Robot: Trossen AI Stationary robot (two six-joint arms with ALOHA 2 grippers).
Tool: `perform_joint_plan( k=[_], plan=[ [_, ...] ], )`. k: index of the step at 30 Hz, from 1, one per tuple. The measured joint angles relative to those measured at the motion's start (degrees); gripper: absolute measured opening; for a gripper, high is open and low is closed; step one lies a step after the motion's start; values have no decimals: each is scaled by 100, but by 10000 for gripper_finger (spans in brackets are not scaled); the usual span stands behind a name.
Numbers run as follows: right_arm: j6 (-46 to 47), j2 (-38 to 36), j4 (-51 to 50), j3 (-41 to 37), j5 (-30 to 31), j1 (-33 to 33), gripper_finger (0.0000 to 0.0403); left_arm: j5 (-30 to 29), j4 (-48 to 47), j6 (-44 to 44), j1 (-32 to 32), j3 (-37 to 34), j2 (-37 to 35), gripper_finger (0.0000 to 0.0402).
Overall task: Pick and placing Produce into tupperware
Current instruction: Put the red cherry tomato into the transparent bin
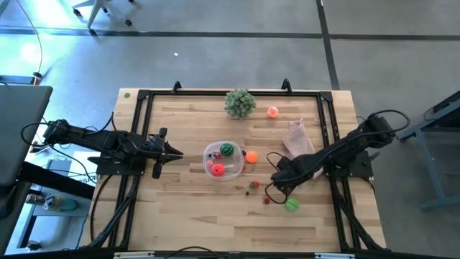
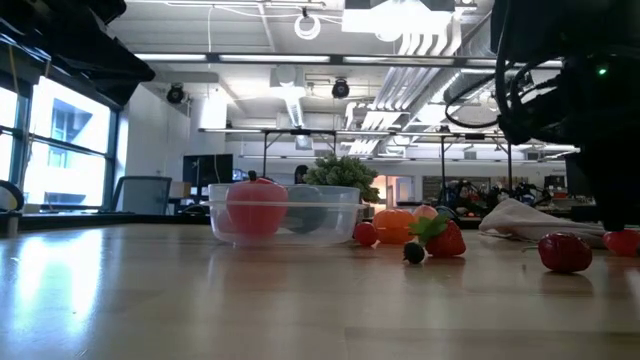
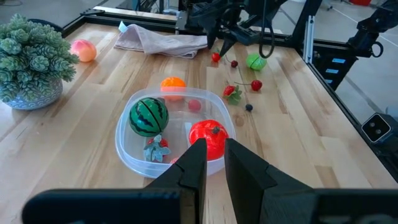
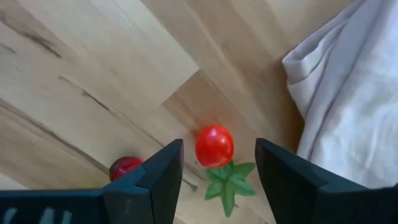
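Observation:
The clear tupperware (image 1: pixel 224 160) stands mid-table and holds a striped green ball (image 3: pixel 148 116), a red ball (image 3: pixel 209 138) and a small bluish piece. An orange ball (image 1: pixel 251 155) lies beside its right wall. My right gripper (image 4: pixel 217 149) points down, open, with one finger on either side of a small red tomato (image 4: pixel 214 142) that has a green leaf star and lies on the table; neither finger touches it. A dark red berry (image 4: pixel 124 167) lies close by. My left gripper (image 1: pixel 169 152) waits shut, left of the tupperware.
A bushy pale-green potted plant and a pink ball (image 1: pixel 272 111) sit at the far edge. A pinkish-white bag (image 1: pixel 298 137) lies just beyond my right gripper. A green ball (image 1: pixel 291 205), a strawberry (image 3: pixel 232 93) and small berries (image 1: pixel 254 185) are scattered near it.

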Motion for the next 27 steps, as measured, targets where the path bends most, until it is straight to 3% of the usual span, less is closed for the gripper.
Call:
perform_joint_plan(
  k=[27],
  plan=[
    [-46,30,771,-599,-553,-148,193,0,0,2,0,0,0,46]
  ],
)
